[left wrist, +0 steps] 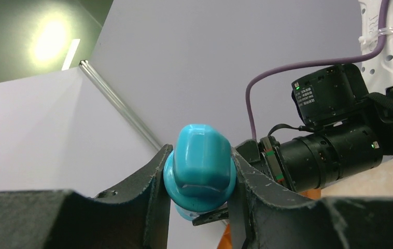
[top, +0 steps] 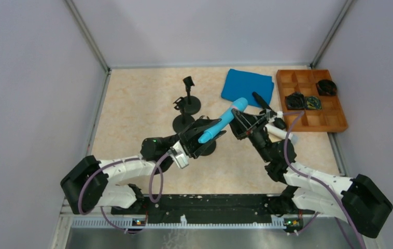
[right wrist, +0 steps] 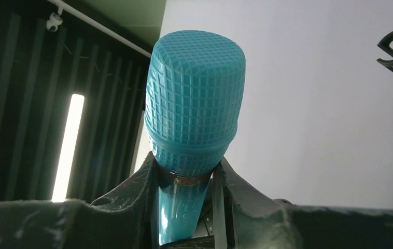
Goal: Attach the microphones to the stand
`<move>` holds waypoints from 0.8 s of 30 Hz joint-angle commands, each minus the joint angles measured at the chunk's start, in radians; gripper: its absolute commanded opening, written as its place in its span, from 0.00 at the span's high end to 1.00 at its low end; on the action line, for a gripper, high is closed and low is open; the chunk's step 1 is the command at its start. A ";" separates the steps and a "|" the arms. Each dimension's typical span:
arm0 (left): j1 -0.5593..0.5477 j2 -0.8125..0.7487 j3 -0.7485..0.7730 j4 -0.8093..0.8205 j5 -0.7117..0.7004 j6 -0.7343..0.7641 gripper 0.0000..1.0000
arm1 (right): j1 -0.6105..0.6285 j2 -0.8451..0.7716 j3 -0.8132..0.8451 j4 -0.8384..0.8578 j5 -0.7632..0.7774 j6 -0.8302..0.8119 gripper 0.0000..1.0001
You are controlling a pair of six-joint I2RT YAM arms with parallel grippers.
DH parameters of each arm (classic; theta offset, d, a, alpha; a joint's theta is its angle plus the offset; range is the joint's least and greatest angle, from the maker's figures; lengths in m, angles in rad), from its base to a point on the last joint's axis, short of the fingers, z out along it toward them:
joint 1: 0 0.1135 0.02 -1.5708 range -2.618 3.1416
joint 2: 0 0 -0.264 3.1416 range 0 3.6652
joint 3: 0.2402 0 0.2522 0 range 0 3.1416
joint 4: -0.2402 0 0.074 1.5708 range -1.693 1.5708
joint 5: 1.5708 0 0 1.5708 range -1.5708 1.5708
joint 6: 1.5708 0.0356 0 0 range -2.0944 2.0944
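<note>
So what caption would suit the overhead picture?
Left gripper and right gripper both grip one light blue microphone beside the black stands.

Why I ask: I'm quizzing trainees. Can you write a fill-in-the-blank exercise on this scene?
1. The mic held in the air is light ____.
2. Of the left hand and the right hand, the one gripping the mic just below its head is the ____.
3. The cloth lies between the stands and the ____.
4. The stands are coloured ____.

Missing words: blue; right; tray; black.
</note>
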 commanded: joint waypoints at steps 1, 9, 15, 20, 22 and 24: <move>-0.015 -0.074 -0.063 0.042 -0.034 -0.103 0.49 | -0.016 -0.050 0.000 0.149 0.052 -0.142 1.00; -0.015 -0.274 -0.044 -0.445 0.033 -0.059 0.02 | -0.018 -0.270 -0.009 -0.087 0.155 -0.377 1.00; -0.015 -0.426 -0.069 -0.648 -0.085 -0.141 0.02 | -0.017 -0.432 0.029 -0.283 0.245 -0.638 1.00; -0.015 -0.561 -0.105 -0.750 -0.243 -0.243 0.02 | -0.017 -0.510 0.073 -0.445 0.319 -0.828 1.00; -0.015 -0.604 -0.096 -0.844 -0.309 -0.275 0.02 | -0.017 -0.531 0.092 -0.506 0.343 -0.910 1.00; -0.015 -0.644 -0.086 -0.915 -0.373 -0.302 0.02 | -0.016 -0.549 0.114 -0.573 0.368 -0.990 1.00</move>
